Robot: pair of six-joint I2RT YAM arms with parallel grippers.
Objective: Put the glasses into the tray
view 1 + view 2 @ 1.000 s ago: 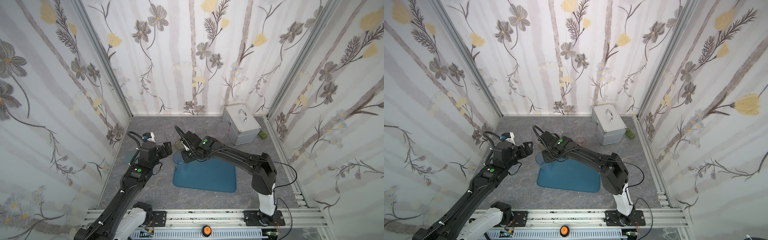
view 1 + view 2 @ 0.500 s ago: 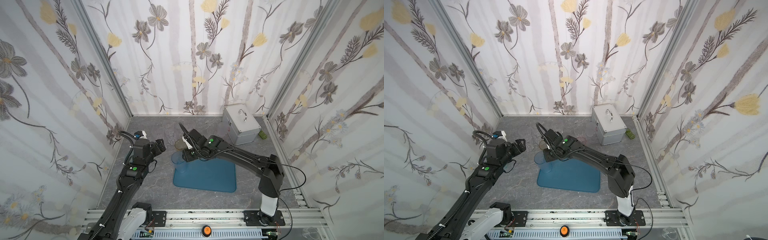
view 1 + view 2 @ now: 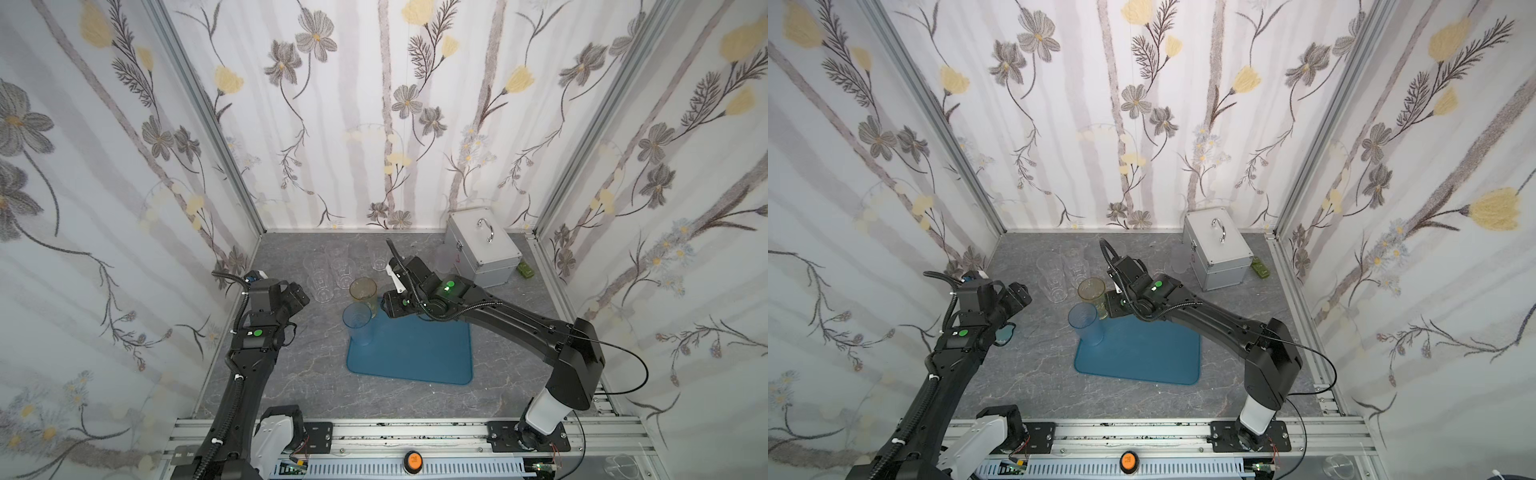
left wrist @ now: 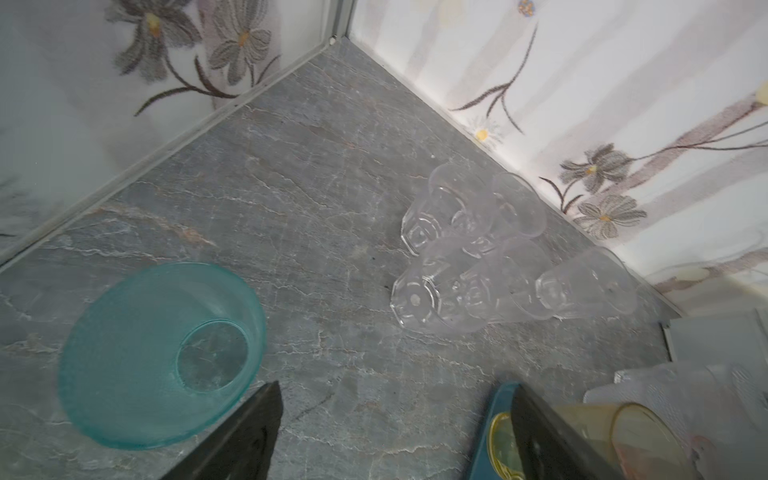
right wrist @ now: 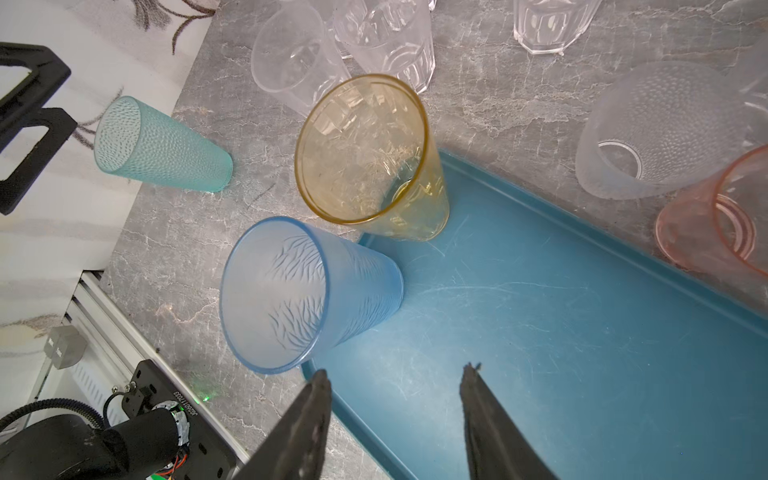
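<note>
Upright, mouths skyward, we see amber glass [image 5: 365, 158] and blue glass [image 5: 307, 291] at the tray [image 5: 561, 332] end; left gripper [image 4: 392, 388], right gripper [image 5: 395, 372] gape empty; marbled table [image 5: 498, 104], floral walls [image 3: 374, 124].

The left gripper [image 3: 297, 296] has pulled back leftward, and the right gripper [image 5: 395, 374] has spread its jaws, apparently freeing the amber glass [image 3: 363, 293] at the tray's [image 3: 419, 353] corner.

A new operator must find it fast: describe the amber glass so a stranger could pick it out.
Find the teal-blue tray in the middle of the grey tabletop. At its far left corner, as the top views show it, two tinted glasses stand upright. The amber glass is the farther one, the only yellow-brown one beside the blue glass and the clear tumblers.
</note>
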